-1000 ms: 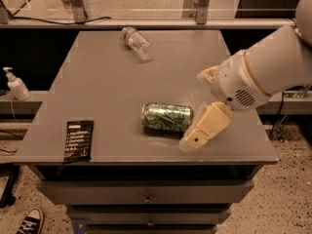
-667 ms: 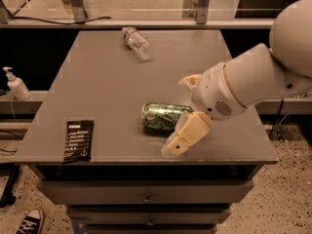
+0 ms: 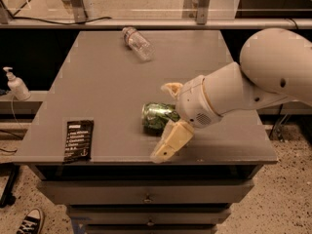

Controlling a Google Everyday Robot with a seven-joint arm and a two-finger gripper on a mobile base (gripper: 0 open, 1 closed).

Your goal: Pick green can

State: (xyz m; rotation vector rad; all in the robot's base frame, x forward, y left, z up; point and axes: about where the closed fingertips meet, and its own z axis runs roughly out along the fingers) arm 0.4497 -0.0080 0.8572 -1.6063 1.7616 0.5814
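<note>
The green can [image 3: 157, 116] lies on its side near the front middle of the grey table [image 3: 107, 82]; its right end is hidden behind my wrist. My gripper [image 3: 168, 118] is open and straddles the can's right part. One tan finger [image 3: 170, 141] reaches down toward the table's front edge, in front of the can. The other finger [image 3: 171, 87] shows just behind the can. The white arm comes in from the right.
A clear plastic bottle [image 3: 137, 43] lies on its side at the table's back. A black packet [image 3: 78, 140] lies at the front left. A soap dispenser [image 3: 16, 84] stands on a lower shelf to the left. Drawers [image 3: 146, 198] sit below the tabletop.
My arm and gripper have moved left across the table, from right of the can to over its right end. The can has not moved.
</note>
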